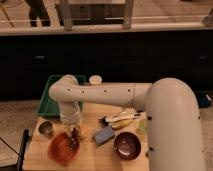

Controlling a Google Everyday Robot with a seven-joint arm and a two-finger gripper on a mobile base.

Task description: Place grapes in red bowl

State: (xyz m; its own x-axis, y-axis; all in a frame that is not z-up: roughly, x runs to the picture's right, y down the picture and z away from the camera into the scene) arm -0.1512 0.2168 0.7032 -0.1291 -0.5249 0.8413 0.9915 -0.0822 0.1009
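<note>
Camera view: the gripper [74, 133] hangs over the right side of the red bowl [57, 151] on the bench [97, 157]. The dark grapes [73, 143] are right under it, by the bowl's rim. I cannot tell if the gripper pinches them.

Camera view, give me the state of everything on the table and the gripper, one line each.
Gripper: pointing down over the right side of the red bowl.
Grapes: just under the gripper, inside the red bowl's rim; held or loose, unclear.
Red bowl: upright, grapes at its right side.
Maroon bowl: upright, looks empty.
Metal cup: upright.
Banana: lying flat.
Sponge: lying flat.
</note>
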